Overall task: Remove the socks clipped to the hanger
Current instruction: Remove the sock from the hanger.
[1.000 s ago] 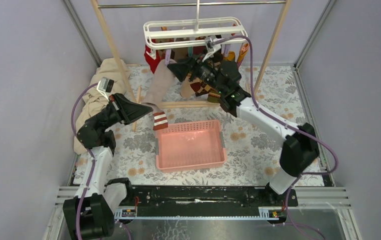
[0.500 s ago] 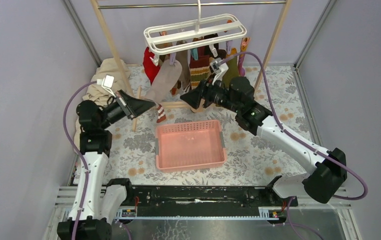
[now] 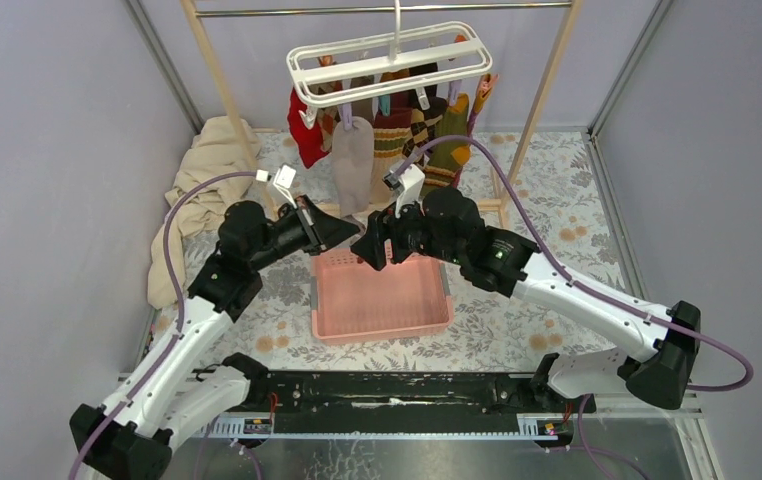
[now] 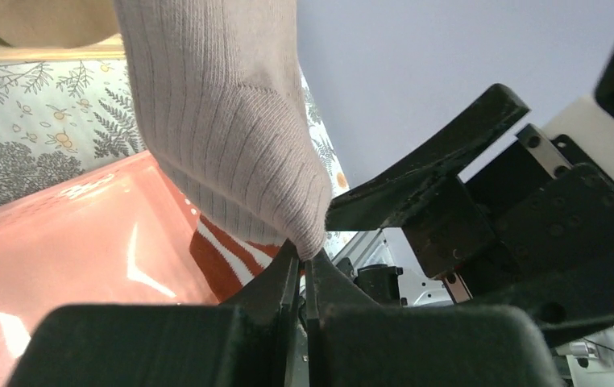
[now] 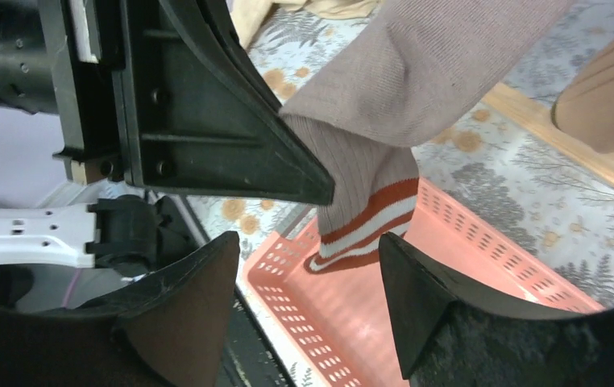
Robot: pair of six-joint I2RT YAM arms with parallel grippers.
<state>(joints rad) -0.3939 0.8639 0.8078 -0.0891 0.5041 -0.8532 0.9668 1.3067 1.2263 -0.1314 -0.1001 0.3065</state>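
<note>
Beige sock (image 4: 223, 121) — pinched in left hand (image 4: 304, 264).

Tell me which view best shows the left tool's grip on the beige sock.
Left wrist: the shut left tool pinches the beige sock close up. Right wrist shows that pinch side-on. Top shows the sock hanging from the hanger, the grip too small.

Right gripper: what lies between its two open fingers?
In the right wrist view, the red-striped end of the beige sock hangs there, pinched by the left gripper, above the pink basket.
</note>
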